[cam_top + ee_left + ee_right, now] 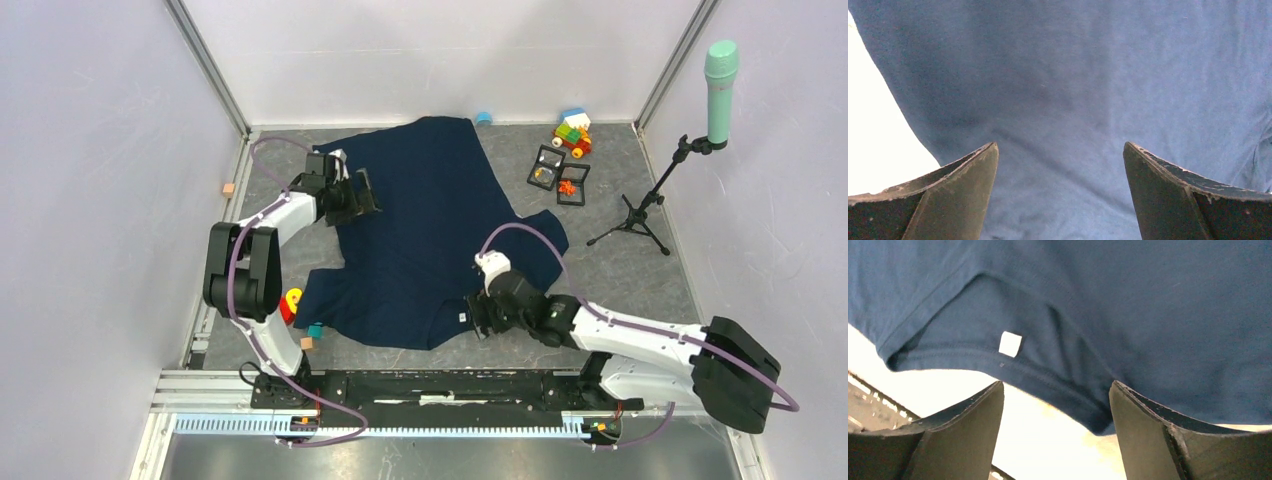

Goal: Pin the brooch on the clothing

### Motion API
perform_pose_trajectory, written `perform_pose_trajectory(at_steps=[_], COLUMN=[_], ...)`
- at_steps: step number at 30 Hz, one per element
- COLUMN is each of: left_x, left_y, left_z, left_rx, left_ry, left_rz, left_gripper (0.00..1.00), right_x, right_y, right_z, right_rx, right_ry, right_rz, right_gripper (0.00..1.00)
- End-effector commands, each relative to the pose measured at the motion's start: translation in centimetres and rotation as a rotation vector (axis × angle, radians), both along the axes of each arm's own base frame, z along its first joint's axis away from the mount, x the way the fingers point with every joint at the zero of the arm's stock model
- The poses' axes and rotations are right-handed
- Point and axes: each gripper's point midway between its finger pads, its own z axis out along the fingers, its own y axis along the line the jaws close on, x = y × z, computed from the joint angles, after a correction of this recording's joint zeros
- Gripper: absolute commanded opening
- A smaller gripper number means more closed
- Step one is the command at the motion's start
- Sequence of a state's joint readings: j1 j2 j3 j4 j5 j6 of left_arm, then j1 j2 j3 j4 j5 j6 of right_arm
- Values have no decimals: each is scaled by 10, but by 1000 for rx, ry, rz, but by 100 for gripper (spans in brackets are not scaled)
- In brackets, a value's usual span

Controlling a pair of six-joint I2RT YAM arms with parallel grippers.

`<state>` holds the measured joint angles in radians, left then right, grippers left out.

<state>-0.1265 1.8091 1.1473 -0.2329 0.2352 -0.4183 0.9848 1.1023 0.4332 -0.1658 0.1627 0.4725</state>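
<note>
The clothing (430,230), a dark navy shirt, lies spread flat on the grey table. My left gripper (362,195) hovers open over the shirt's left edge; in the left wrist view only blue fabric (1088,85) shows between its wide-apart fingertips (1060,145). My right gripper (474,318) sits at the shirt's near edge by the collar. Its jaws (1055,385) stand open, with the collar seam and a small white tag (1010,344) just ahead and nothing held. A small orange piece that looks like the brooch (568,186) lies in a black-framed case at the right.
A second black-framed case (546,166) and a colourful toy-block model (573,132) sit right of the shirt. A teal microphone (720,75) stands on a black tripod (632,215) at far right. Small blocks (291,303) lie by the left arm's base.
</note>
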Motion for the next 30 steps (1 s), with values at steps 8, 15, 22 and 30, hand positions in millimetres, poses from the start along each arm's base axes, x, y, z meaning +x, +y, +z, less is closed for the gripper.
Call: perform_pose_trajectory(at_steps=[8,15,22,30], left_x=[-72,-162,-227,-252], left_y=[-106,-171,-194,-179], left_z=[123,87,32,-6], left_rx=[-21,-86,-55,-42], left_ry=[-311,-276,-207,-130], left_rz=[-276,-419,-493,-452], left_gripper=[100,100,100,100], right_x=[105,146,158,174], right_y=[-90,-158,-197,-215], right_z=[50,34,23,15], right_rx=[-77,-83,-63,-61], right_ry=[-122,-72,-66,-78], right_rz=[-312,-518,-642,-693], right_gripper=[81,68,64,59])
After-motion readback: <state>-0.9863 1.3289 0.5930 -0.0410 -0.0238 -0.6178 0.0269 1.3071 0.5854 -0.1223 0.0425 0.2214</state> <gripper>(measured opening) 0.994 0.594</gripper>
